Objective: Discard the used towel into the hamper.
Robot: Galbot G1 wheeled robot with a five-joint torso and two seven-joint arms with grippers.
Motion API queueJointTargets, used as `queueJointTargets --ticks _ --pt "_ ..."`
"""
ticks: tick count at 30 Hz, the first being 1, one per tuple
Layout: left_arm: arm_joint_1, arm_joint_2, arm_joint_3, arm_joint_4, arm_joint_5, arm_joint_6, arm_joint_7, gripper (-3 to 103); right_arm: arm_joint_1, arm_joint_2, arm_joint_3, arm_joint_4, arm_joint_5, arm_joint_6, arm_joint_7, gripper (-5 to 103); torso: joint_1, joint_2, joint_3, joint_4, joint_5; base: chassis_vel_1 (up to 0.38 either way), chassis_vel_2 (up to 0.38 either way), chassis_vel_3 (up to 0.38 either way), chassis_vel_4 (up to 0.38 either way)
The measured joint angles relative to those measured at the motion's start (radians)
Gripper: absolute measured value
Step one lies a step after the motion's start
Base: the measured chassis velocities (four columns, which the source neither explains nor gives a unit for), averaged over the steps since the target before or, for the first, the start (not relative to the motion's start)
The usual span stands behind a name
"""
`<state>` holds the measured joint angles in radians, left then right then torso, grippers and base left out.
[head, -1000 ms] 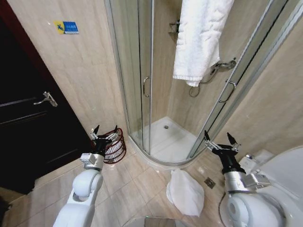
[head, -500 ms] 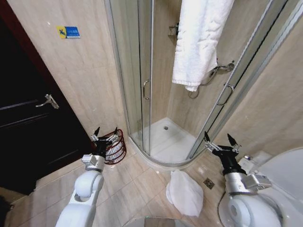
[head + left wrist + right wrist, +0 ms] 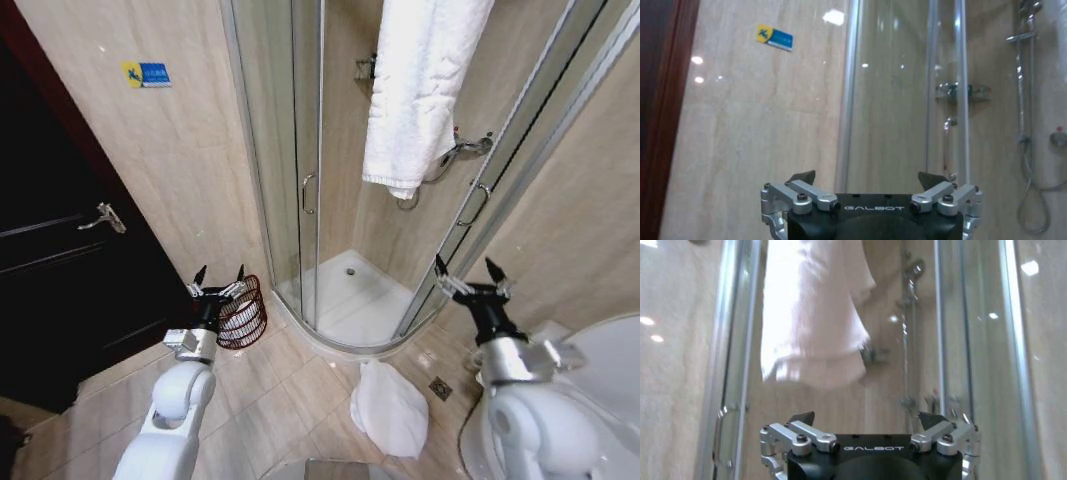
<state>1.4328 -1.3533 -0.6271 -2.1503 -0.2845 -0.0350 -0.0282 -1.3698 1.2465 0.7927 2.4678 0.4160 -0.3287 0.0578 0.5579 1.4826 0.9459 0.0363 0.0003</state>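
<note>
A white towel (image 3: 391, 407) lies crumpled on the floor tiles in front of the shower. Another white towel (image 3: 422, 88) hangs over the top of the shower enclosure, also seen in the right wrist view (image 3: 815, 315). The hamper (image 3: 245, 312), a small dark reddish-brown openwork basket, stands against the wall left of the shower. My left gripper (image 3: 218, 278) (image 3: 869, 177) is open and empty, held just in front of the hamper. My right gripper (image 3: 470, 272) (image 3: 869, 417) is open and empty, raised right of the floor towel and well above it.
A dark door (image 3: 60, 270) with a lever handle is at the left. The glass shower enclosure (image 3: 310, 180) with its white tray (image 3: 355, 290) fills the middle. A white toilet (image 3: 600, 370) sits at the right. A floor drain (image 3: 441, 386) lies beside the towel.
The right gripper has risen a little, still open. The whole picture has shifted slightly with the camera. The left gripper, the floor towel and the hamper keep their places.
</note>
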Motion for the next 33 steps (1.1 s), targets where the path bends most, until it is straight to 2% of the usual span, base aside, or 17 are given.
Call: queueJointTargets --ticks 3,5,8,12,15,23,25,26,29,30,33 --pt "0.000 -0.001 0.011 -0.003 0.011 -0.011 0.015 100 0.159 -0.143 0.004 -0.031 0.148 -0.030 0.063 100 -0.001 -0.003 -0.001 0.0000 0.0003 0.000 0.000 0.000 0.000" --pt "0.001 -0.001 0.012 -0.005 0.012 -0.013 0.016 100 0.189 -0.166 0.003 -0.039 0.167 -0.034 0.071 100 -0.001 -0.003 -0.002 0.0001 0.0001 0.000 0.000 0.000 0.000" --pt "0.018 -0.012 0.003 -0.013 0.024 -0.030 0.011 100 0.366 -0.265 -0.046 -0.116 0.251 -0.052 0.088 100 -0.003 -0.005 -0.003 0.0001 0.0002 0.000 0.000 0.000 0.000" --pt "0.030 -0.015 -0.004 -0.018 0.030 -0.035 0.006 100 0.460 -0.309 -0.095 -0.158 0.283 -0.055 0.097 100 -0.003 -0.007 -0.003 0.0005 -0.0001 0.000 0.000 0.000 0.000" --pt "0.040 -0.010 -0.004 -0.033 0.034 -0.035 -0.004 100 0.616 -0.365 -0.172 -0.200 0.324 -0.056 0.111 100 -0.004 -0.008 -0.004 0.0000 -0.0002 0.000 0.000 0.000 0.000" --pt "0.045 -0.005 -0.002 -0.064 0.034 -0.021 -0.020 100 0.778 -0.436 -0.264 -0.195 0.390 -0.088 0.136 100 -0.005 -0.010 -0.006 -0.0005 -0.0003 0.000 0.000 0.000 0.000" --pt "0.052 -0.008 -0.001 -0.072 0.036 -0.020 -0.023 100 0.883 -0.468 -0.332 -0.249 0.430 -0.097 0.152 100 -0.006 -0.011 -0.006 -0.0004 -0.0002 0.000 0.000 0.000 0.000" --pt "0.052 -0.008 -0.001 -0.072 0.036 -0.020 -0.023 100 0.883 -0.468 -0.332 -0.249 0.430 -0.097 0.152 100 -0.006 -0.011 -0.006 -0.0004 -0.0002 0.000 0.000 0.000 0.000" --pt "0.059 -0.008 -0.005 -0.079 0.039 -0.021 -0.026 100 1.083 -0.477 -0.461 -0.366 0.457 -0.095 0.156 100 -0.006 -0.012 -0.006 0.0000 -0.0004 0.000 0.000 0.000 0.000" --pt "0.059 -0.008 -0.005 -0.079 0.039 -0.021 -0.026 100 1.083 -0.477 -0.461 -0.366 0.457 -0.095 0.156 100 -0.006 -0.012 -0.006 0.0000 -0.0004 0.000 0.000 0.000 0.000" --pt "0.060 -0.005 -0.007 -0.095 0.038 -0.012 -0.039 100 1.246 -0.448 -0.573 -0.450 0.499 -0.101 0.166 100 -0.006 -0.013 -0.007 0.0003 -0.0006 0.000 0.000 0.000 0.000"
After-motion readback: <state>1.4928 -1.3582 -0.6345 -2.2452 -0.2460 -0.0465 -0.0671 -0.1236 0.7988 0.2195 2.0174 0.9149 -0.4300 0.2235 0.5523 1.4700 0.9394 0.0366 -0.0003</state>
